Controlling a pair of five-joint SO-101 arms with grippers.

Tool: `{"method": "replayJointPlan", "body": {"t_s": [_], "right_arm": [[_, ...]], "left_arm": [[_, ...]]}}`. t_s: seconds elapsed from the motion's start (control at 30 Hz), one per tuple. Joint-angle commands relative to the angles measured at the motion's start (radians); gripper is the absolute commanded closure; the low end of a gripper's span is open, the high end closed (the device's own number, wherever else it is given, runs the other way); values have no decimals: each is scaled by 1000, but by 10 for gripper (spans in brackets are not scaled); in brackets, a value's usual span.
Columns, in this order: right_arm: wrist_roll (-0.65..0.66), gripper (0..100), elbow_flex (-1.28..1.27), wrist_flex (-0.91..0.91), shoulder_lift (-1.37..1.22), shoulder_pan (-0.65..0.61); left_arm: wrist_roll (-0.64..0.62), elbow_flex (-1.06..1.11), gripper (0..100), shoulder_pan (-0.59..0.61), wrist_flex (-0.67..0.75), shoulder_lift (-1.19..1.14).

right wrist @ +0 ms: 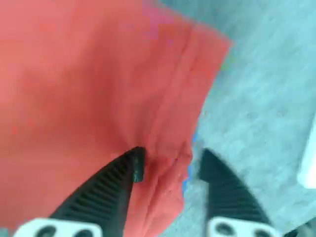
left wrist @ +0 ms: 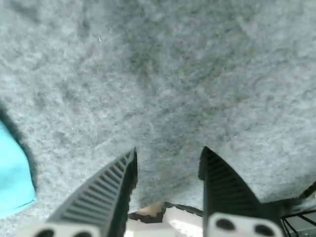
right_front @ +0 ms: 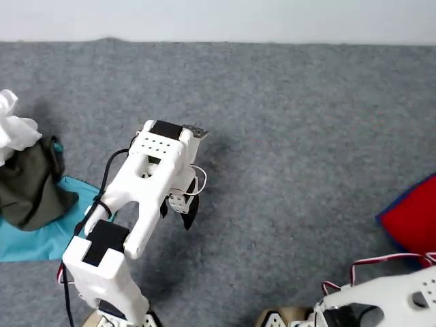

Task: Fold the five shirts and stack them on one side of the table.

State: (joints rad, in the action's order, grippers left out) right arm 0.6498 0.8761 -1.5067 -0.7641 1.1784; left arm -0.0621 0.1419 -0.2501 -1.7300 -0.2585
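- Left gripper (left wrist: pixel 168 154) spread apart above grey surface (left wrist: pixel 197 74).
- Right gripper (right wrist: pixel 170 157) apart, straddling edge of red shirt (right wrist: pixel 74 74), at surface's right side.
- Heaped at left side: white shirt (right_front: pixel 13 126), dark green shirt (right_front: pixel 30 184), teal shirt (right_front: pixel 41 238).

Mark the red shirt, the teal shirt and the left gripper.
red shirt (right_front: pixel 414 216), high view, middle of its visible part.
teal shirt (right_front: pixel 37 240), high view, its flat bare part.
left gripper (left wrist: pixel 168 154), left wrist view, midway between fingertips.

Points left gripper (right_front: pixel 182 204) down over the table's (right_front: pixel 306 136) middle, jaws spread; holds right gripper (right wrist: pixel 170 154) parted by the near right corner.
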Motion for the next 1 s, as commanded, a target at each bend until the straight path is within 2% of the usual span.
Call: {"method": "replayJointPlan", "body": {"t_s": [0.0, 0.1, 0.2, 0.3, 0.4, 0.47, 0.6, 0.8, 0.87, 0.97], "right_arm": [[-34, 732, 153, -44, 90, -62], [-34, 732, 255, -107, 119, -119], [-44, 732, 370, -189, 142, -188], [-149, 732, 448, -298, 148, -294], [-288, 732, 443, -292, 180, -378], [-336, 732, 430, -294, 219, -455], [-347, 732, 290, -294, 331, -647], [-350, 732, -101, -292, 529, -975], [-350, 732, -229, -291, 575, -1064], [-347, 732, -388, -288, 608, -1155]], "left_arm": [[8, -7, 798, 5, -20, 54], [6, -44, 797, 11, -25, 54], [6, -137, 797, 75, -26, 55], [6, -260, 797, 196, -26, 89], [9, -366, 797, 321, -26, 163], [15, -404, 797, 405, -26, 229], [81, -418, 798, 592, -26, 328], [209, -423, 800, 876, -17, 368], [252, -423, 800, 956, 51, 353], [250, -424, 799, 1048, 273, 302]]}}
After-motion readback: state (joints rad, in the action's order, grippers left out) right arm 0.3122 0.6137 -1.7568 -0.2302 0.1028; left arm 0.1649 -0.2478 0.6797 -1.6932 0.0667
